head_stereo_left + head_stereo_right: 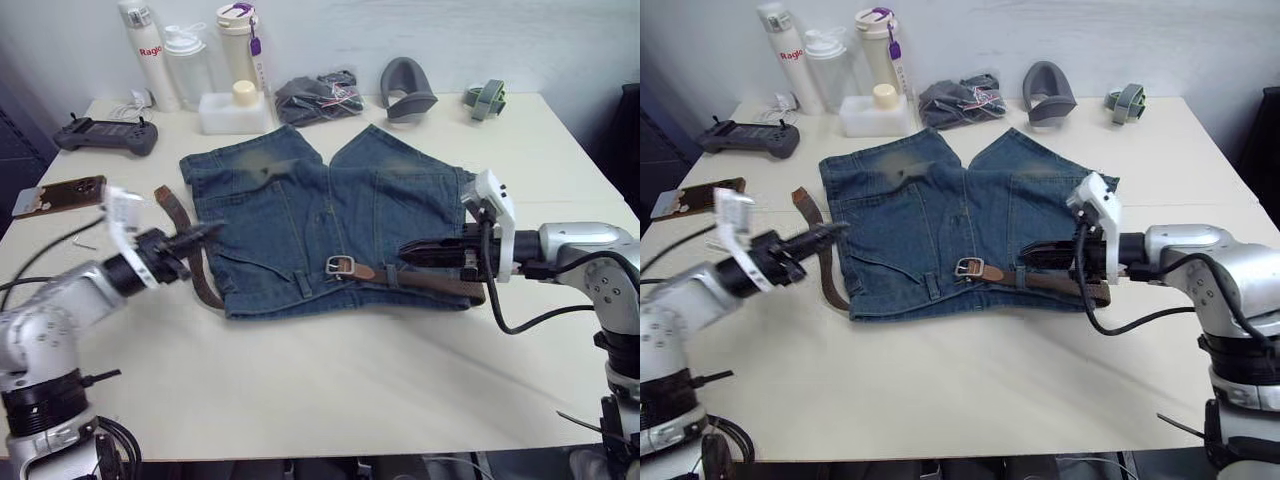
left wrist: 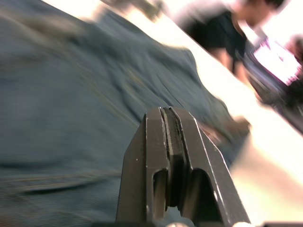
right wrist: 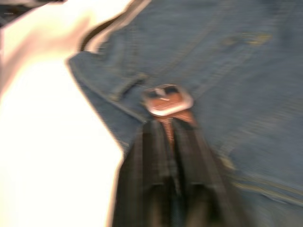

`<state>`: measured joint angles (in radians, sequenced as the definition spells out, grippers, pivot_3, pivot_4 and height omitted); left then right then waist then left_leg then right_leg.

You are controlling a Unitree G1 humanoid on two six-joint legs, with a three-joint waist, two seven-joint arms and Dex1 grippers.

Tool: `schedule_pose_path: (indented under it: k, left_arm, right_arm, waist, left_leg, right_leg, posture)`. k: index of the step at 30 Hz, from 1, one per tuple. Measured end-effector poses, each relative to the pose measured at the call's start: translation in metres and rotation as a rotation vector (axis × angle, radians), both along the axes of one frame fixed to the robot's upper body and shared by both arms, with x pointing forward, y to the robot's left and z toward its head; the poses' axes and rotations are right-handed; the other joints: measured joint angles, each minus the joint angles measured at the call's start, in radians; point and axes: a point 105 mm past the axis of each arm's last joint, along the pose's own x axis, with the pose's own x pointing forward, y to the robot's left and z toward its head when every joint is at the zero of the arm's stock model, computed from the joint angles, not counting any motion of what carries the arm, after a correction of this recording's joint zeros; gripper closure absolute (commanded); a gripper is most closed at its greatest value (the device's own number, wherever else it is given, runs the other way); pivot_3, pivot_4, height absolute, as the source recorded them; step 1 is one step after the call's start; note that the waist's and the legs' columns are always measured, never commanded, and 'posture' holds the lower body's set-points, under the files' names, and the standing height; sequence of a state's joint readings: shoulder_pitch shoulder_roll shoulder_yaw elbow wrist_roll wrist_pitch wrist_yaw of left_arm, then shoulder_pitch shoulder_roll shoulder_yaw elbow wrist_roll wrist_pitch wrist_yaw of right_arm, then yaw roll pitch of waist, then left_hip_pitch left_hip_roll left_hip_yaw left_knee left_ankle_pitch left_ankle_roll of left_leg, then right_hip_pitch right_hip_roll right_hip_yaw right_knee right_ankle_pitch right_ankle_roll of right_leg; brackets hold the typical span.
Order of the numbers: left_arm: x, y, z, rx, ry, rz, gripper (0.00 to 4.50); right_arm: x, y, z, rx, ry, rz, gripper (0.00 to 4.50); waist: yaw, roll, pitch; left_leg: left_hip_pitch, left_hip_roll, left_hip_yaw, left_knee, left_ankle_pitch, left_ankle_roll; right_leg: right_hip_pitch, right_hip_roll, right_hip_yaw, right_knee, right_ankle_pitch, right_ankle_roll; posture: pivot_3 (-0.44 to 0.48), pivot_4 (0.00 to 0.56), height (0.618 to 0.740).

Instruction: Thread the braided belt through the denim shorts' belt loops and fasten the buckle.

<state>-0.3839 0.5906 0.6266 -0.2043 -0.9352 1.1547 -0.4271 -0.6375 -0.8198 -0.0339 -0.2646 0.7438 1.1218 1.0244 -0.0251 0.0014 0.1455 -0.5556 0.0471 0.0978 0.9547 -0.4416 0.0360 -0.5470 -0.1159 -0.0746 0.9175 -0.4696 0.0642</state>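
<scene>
You have the worktop (image 1: 330, 390) in front of you with the denim shorts (image 1: 320, 215) spread flat in the middle of the frame, waistband toward the lower edge. The braided belt (image 1: 440, 284) runs along that waistband on the right half, and its other end (image 1: 185, 235) curls out past the shorts' left edge onto the bare surface, so it seems to pass around or under the waist.

How many belt loops (image 1: 305, 285) it goes through cannot be read from here; judge the threading as partly done at best. The buckle (image 1: 341, 266) lies at mid-waistband, lower centre of the frame, and no strap end passes through it, so fastening is still ahead of you.

Your right pincer (image 1: 408, 250) is closed, its tips just right of the buckle; whether it pinches the strap is unclear. Your left pincer (image 1: 208, 232) is closed and empty at the shorts' left edge, near the loose belt end.
</scene>
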Motion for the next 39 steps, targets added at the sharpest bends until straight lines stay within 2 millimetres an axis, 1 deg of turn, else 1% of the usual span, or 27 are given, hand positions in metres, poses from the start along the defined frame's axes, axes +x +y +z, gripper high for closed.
schedule_pose_path:
  k: [1, 2, 3, 4, 5, 6, 8, 9, 10, 11, 12, 13, 15, 17, 19, 20, 22, 25, 28, 30, 32, 33, 34, 35, 36, 39]
  left_arm:
    - [0.003, 0.008, 0.000, -0.033, 0.021, 0.058, 3.82]
    - [0.007, 0.016, 0.001, -0.063, 0.034, 0.117, 3.50]
    - [0.010, 0.021, 0.002, -0.083, 0.046, 0.166, 3.07]
    - [0.018, 0.028, 0.002, -0.126, 0.063, 0.262, 2.59]
    - [0.022, 0.030, 0.002, -0.120, 0.078, 0.308, 2.11]
    - [0.027, 0.033, -0.002, -0.081, 0.110, 0.369, 1.67]
    - [0.040, 0.031, -0.006, -0.024, 0.164, 0.481, 0.86]
    - [0.045, 0.028, -0.004, -0.013, 0.171, 0.509, 0.59]
    - [0.049, 0.024, -0.002, 0.003, 0.176, 0.529, 0.59]
    - [0.056, 0.022, 0.000, 0.055, 0.190, 0.589, 0.59]
    - [0.063, 0.023, 0.002, 0.123, 0.206, 0.672, 0.59]
    - [0.065, 0.024, 0.003, 0.149, 0.210, 0.711, 0.59]
    - [0.074, 0.023, 0.002, 0.210, 0.252, 0.775, 0.59]
    - [0.083, 0.020, -0.003, 0.250, 0.305, 0.818, 0.59]
    - [0.087, 0.018, -0.010, 0.267, 0.348, 0.843, 0.59]
    - [0.092, 0.014, -0.017, 0.257, 0.387, 0.851, 0.59]
    - [0.106, -0.001, -0.027, 0.248, 0.445, 0.844, 0.59]
    - [0.116, -0.017, -0.030, 0.258, 0.451, 0.822, 0.59]
    - [0.119, -0.020, -0.031, 0.278, 0.473, 0.841, 0.59]
    - [0.117, -0.020, -0.040, 0.303, 0.513, 0.872, 0.59]
    - [0.115, -0.017, -0.042, 0.320, 0.526, 0.898, 1.16]
    - [0.112, -0.012, -0.044, 0.340, 0.536, 0.934, 1.58]
    - [0.109, -0.007, -0.046, 0.355, 0.544, 0.963, 1.91]
    - [0.107, -0.004, -0.046, 0.367, 0.549, 0.985, 2.42]
    - [0.105, -0.001, -0.046, 0.380, 0.555, 1.002, 2.78]
    - [0.098, 0.011, -0.049, 0.422, 0.563, 1.096, 4.09]
  right_arm:
    - [-0.001, 0.003, 0.001, 0.002, 0.005, 0.014, 2.24]
    - [-0.001, 0.007, 0.004, 0.009, 0.003, 0.031, 1.66]
    - [-0.001, 0.010, 0.006, 0.014, -0.002, 0.043, 1.22]
    - [0.000, 0.015, 0.010, 0.025, -0.009, 0.058, 0.67]
    - [0.001, 0.017, 0.011, 0.032, -0.016, 0.064, 0.10]
    - [0.004, 0.019, 0.013, 0.033, -0.032, 0.062, 0.00]
    - [0.012, 0.022, 0.015, 0.040, -0.063, 0.042, 0.00]
    - [0.016, 0.023, 0.017, 0.050, -0.068, 0.034, 0.00]
    - [0.017, 0.023, 0.018, 0.053, -0.070, 0.030, 0.00]
    - [0.019, 0.023, 0.020, 0.060, -0.073, 0.025, 0.00]
    - [0.021, 0.025, 0.022, 0.073, -0.083, 0.024, 0.00]
    - [0.021, 0.026, 0.023, 0.077, -0.088, 0.024, 0.00]
    - [0.024, 0.025, 0.025, 0.084, -0.097, 0.008, 0.00]
    - [0.025, 0.024, 0.025, 0.082, -0.105, -0.001, 0.00]
    - [0.025, 0.025, 0.026, 0.082, -0.112, -0.005, 0.00]
    - [0.028, 0.022, 0.027, 0.082, -0.130, -0.030, 0.00]
    - [0.033, 0.018, 0.032, 0.088, -0.170, -0.075, 0.00]
    - [0.034, 0.020, 0.033, 0.096, -0.183, -0.083, 0.00]
    - [0.034, 0.020, 0.034, 0.092, -0.201, -0.091, 0.00]
    - [0.035, 0.017, 0.033, 0.078, -0.223, -0.105, 0.00]
    - [0.034, 0.017, 0.033, 0.075, -0.233, -0.108, 0.00]
    - [0.035, 0.016, 0.032, 0.073, -0.236, -0.111, 0.00]
    - [0.035, 0.016, 0.031, 0.070, -0.237, -0.117, 0.00]
    - [0.036, 0.014, 0.030, 0.063, -0.238, -0.128, 0.00]
    - [0.036, 0.012, 0.028, 0.058, -0.237, -0.137, 0.00]
    - [0.038, 0.008, 0.026, 0.045, -0.246, -0.158, 0.00]
  waist:
    - [0.000, 0.000, 0.000]
    - [0.002, -0.002, 0.001]
    - [0.006, -0.004, 0.002]
    - [0.013, -0.004, 0.002]
    - [0.019, -0.006, 0.003]
    - [0.024, -0.007, 0.004]
    - [0.031, -0.008, 0.004]
    - [0.033, -0.008, 0.004]
    - [0.035, -0.008, 0.004]
    - [0.038, -0.008, 0.004]
    - [0.038, -0.008, 0.004]
    - [0.038, -0.008, 0.004]
    - [0.038, -0.008, 0.004]
    - [0.040, -0.008, 0.004]
    - [0.040, -0.008, 0.004]
    - [0.041, -0.008, 0.005]
    - [0.048, -0.009, 0.005]
    - [0.050, -0.011, 0.006]
    - [0.047, -0.011, 0.006]
    - [0.047, -0.011, 0.006]
    - [0.044, -0.011, 0.006]
    - [0.040, -0.011, 0.006]
    - [0.037, -0.011, 0.006]
    - [0.035, -0.011, 0.006]
    - [0.032, -0.011, 0.006]
    - [0.023, -0.011, 0.006]
  left_leg:
    - [0.000, 0.000, 0.000, 0.000, 0.000, 0.000]
    - [0.000, 0.000, 0.000, 0.000, 0.001, 0.001]
    - [0.000, 0.000, -0.001, 0.000, 0.001, 0.001]
    - [0.000, -0.001, -0.001, 0.000, 0.002, 0.001]
    - [0.000, -0.001, -0.001, 0.000, 0.002, 0.002]
    - [0.000, -0.001, -0.001, 0.000, 0.002, 0.002]
    - [-0.001, -0.002, -0.002, 0.000, 0.003, 0.002]
    - [-0.002, -0.002, -0.001, 0.000, 0.004, 0.003]
    - [-0.004, -0.002, -0.001, 0.000, 0.004, 0.003]
    - [-0.004, -0.003, -0.001, 0.000, 0.005, 0.003]
    - [-0.005, -0.003, -0.001, 0.000, 0.005, 0.004]
    - [-0.006, -0.003, -0.001, 0.000, 0.005, 0.004]
    - [-0.006, -0.004, 0.000, -0.001, 0.005, 0.004]
    - [-0.006, -0.005, 0.000, -0.003, 0.006, 0.005]
    - [-0.006, -0.005, 0.001, -0.006, 0.007, 0.005]
    - [-0.006, -0.006, 0.001, -0.008, 0.008, 0.004]
    - [-0.006, -0.006, 0.001, -0.009, 0.011, 0.003]
    - [-0.006, -0.006, 0.001, -0.009, 0.012, 0.002]
    - [-0.006, -0.006, 0.001, -0.009, 0.012, 0.002]
    - [-0.006, -0.006, 0.001, -0.010, 0.013, 0.002]
    - [-0.005, -0.006, 0.001, -0.011, 0.013, 0.001]
    - [-0.004, -0.006, 0.001, -0.012, 0.014, 0.000]
    - [-0.004, -0.006, 0.001, -0.012, 0.014, -0.001]
    - [-0.003, -0.006, 0.001, -0.013, 0.014, -0.001]
    - [-0.003, -0.006, 0.001, -0.013, 0.015, -0.001]
    - [-0.002, -0.006, 0.002, -0.013, 0.016, -0.002]
  right_leg:
    - [0.000, 0.000, 0.000, 0.000, 0.000, 0.001]
    - [0.000, 0.000, 0.000, 0.000, 0.001, 0.002]
    - [0.001, 0.000, -0.001, -0.001, 0.002, 0.003]
    - [0.001, 0.000, -0.001, -0.001, 0.003, 0.004]
    - [0.002, 0.000, -0.001, -0.002, 0.004, 0.005]
    - [0.002, 0.000, -0.001, -0.003, 0.005, 0.006]
    - [0.002, 0.000, -0.001, -0.004, 0.007, 0.007]
    - [0.002, 0.000, -0.001, -0.006, 0.010, 0.009]
    - [0.002, 0.000, -0.001, -0.007, 0.011, 0.010]
    - [0.001, 0.000, -0.001, -0.008, 0.011, 0.011]
    - [0.001, 0.000, -0.001, -0.009, 0.013, 0.012]
    - [0.001, 0.000, -0.001, -0.010, 0.013, 0.012]
    - [0.000, 0.000, -0.001, -0.010, 0.013, 0.013]
    - [0.000, 0.000, -0.001, -0.011, 0.013, 0.013]
    - [0.000, -0.001, -0.001, -0.012, 0.013, 0.013]
    - [-0.001, -0.001, -0.001, -0.012, 0.013, 0.013]
    - [-0.001, -0.001, -0.001, -0.012, 0.013, 0.013]
    - [-0.001, -0.001, -0.002, -0.012, 0.013, 0.014]
    - [-0.001, -0.001, -0.001, -0.012, 0.014, 0.014]
    - [-0.001, -0.001, -0.001, -0.012, 0.014, 0.014]
    - [-0.001, -0.001, -0.001, -0.012, 0.014, 0.014]
    - [-0.001, -0.001, -0.001, -0.012, 0.014, 0.014]
    - [-0.001, -0.001, -0.001, -0.012, 0.014, 0.014]
    - [-0.001, -0.001, -0.001, -0.011, 0.014, 0.014]
    - [-0.001, -0.001, -0.001, -0.011, 0.014, 0.013]
    - [-0.001, -0.001, 0.000, -0.010, 0.014, 0.012]
  posture:
    - [0.000, 0.150, 0.649]
    - [0.000, 0.150, 0.649]
    - [0.000, 0.150, 0.649]
    - [0.000, 0.150, 0.649]
    - [0.000, 0.150, 0.649]
    - [0.000, 0.150, 0.649]
    - [0.000, 0.150, 0.649]
    - [0.000, 0.150, 0.649]
    - [0.000, 0.150, 0.649]
    - [0.000, 0.150, 0.649]
    - [0.000, 0.150, 0.649]
    - [0.000, 0.150, 0.649]
    - [0.000, 0.150, 0.649]
    - [0.000, 0.150, 0.649]
    - [0.000, 0.150, 0.649]
    - [0.000, 0.150, 0.649]
    - [0.000, 0.150, 0.649]
    - [0.000, 0.150, 0.649]
    - [0.000, 0.150, 0.649]
    - [0.000, 0.150, 0.649]
    - [0.000, 0.150, 0.649]
    - [0.000, 0.150, 0.649]
    - [0.000, 0.150, 0.649]
    - [0.000, 0.150, 0.649]
    - [0.000, 0.150, 0.649]
    - [0.000, 0.150, 0.649]
